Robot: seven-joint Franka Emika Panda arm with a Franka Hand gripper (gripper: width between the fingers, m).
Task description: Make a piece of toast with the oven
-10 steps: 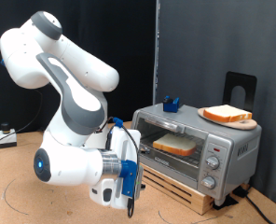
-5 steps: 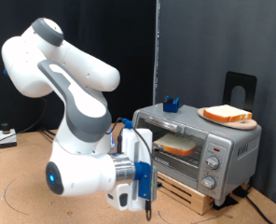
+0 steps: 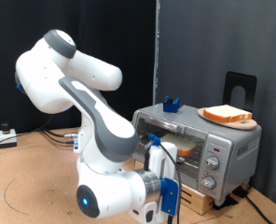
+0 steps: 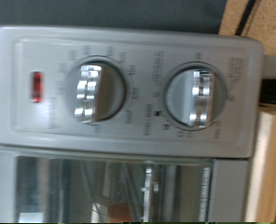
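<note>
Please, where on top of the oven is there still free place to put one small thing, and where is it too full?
On the oven roof, a bare strip lies between the small blue object near the exterior view's left end and the board holding a bread slice at the right end. That right end is crowded. In front of the door, the gripper and arm fill the space.

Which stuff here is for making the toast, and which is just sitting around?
For the toast job:
- oven, door shut
- slice inside it
- knobs, right in front of the wrist camera
- gripper, in front of the oven

Just lying about:
- second slice on a board atop the oven
- blue thing on the oven
</note>
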